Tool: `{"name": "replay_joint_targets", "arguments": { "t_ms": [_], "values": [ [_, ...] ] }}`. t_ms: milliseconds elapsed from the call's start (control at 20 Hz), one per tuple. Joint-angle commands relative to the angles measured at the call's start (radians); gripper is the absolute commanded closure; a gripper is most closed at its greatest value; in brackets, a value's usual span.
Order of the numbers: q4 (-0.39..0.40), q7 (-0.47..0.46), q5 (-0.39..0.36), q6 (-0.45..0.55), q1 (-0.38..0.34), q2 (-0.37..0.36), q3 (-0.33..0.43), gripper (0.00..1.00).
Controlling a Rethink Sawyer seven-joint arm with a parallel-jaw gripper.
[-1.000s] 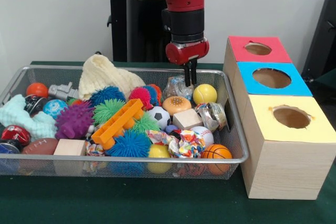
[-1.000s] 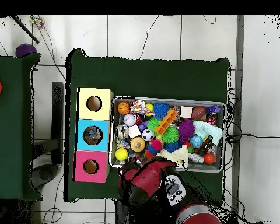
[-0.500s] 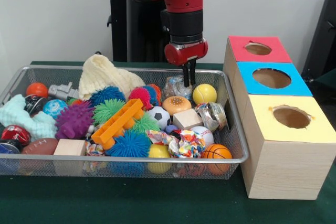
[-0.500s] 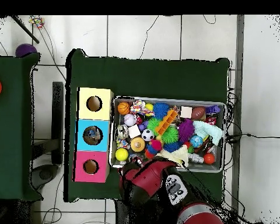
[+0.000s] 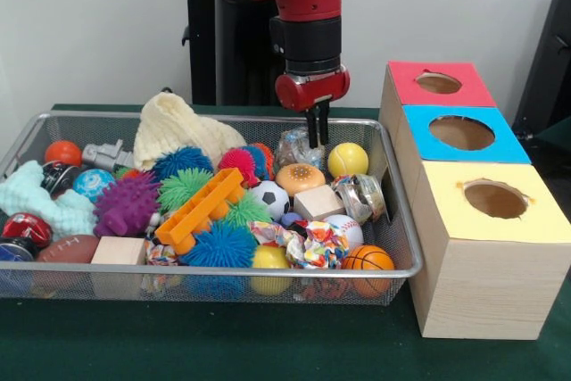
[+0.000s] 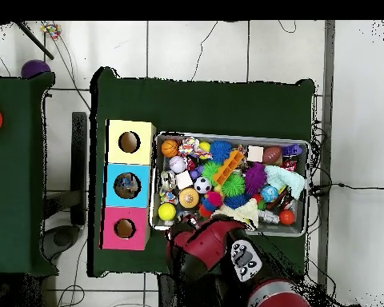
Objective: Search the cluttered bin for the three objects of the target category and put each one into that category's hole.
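1. The wire bin [image 5: 393, 211] holds the mixed toys, so the targets must be searched there.
2. The gripper [image 5: 316, 128] hangs empty, fingers nearly together, above a crinkly wrapped item [image 5: 299, 147] (probably choosing).
3. The holed boxes [image 5: 464, 180] stand beside the bin.

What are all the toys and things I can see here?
Bin: one, wire mesh, on the green table.
Spiky balls: several, purple, blue, green, red-pink, bin's middle.
Orange block: one, long, on the spiky balls.
Soccer ball: one, black and white, centre.
Yellow balls: two, back right and front middle of bin.
Basketball: one, orange, front right corner.
Wood cubes: two, pale, centre and front left.
Knit cloth: one, cream, at the back.
Boxes: three, wooden, tops red, blue, yellow, each with a hole, right of bin.
Gripper: one, black fingers close together, above the bin's back.
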Motion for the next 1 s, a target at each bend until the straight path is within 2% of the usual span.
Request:
{"name": "replay_joint_targets", "arguments": {
  "t_ms": [50, 200, 300, 800, 1000],
  "values": [
    [0.048, -0.053, 0.070, 0.168, -0.184, -0.139, 0.192, 1.00],
    [0.135, -0.119, 0.123, 0.236, -0.275, -0.238, 0.279, 1.00],
    [0.166, -0.141, 0.126, 0.247, -0.320, -0.266, 0.311, 1.00],
    [0.262, -0.240, 0.073, 0.283, -0.588, -0.319, 0.468, 1.00],
    [0.307, -0.231, 0.012, 0.235, -0.707, -0.317, 0.525, 1.00]
  ]
}}
